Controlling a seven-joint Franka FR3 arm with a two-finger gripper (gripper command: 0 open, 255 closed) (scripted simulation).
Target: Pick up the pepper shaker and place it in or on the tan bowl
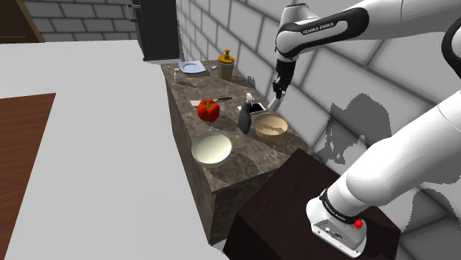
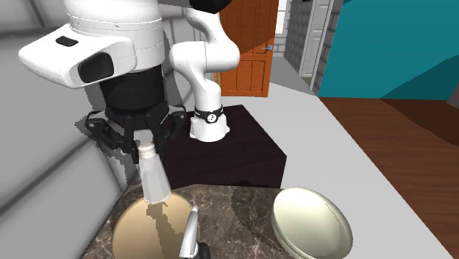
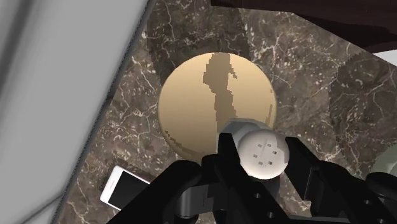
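My black gripper [image 2: 147, 143] is shut on the pepper shaker [image 2: 154, 176], a pale grey, upright shaker with a white perforated cap [image 3: 264, 153]. It hangs in the air over the tan bowl [image 3: 203, 95], on the bowl's side away from the stand. In the shoulder view the gripper [image 1: 278, 90] sits above the tan bowl [image 1: 271, 127] on the marble counter [image 1: 244, 159], close to the brick wall. The shaker's shadow falls across the bowl's inside. One black finger [image 3: 299, 162] clasps each side of the cap.
A pale cream bowl [image 1: 211, 149] stands beside the tan one, toward the counter's front. A dark bottle [image 1: 244, 118], a white phone [image 1: 257, 108], a red pepper [image 1: 209, 110], a plate [image 1: 192, 68] and a lidded jar [image 1: 226, 65] lie farther along. The dark stand [image 1: 295, 199] adjoins the counter.
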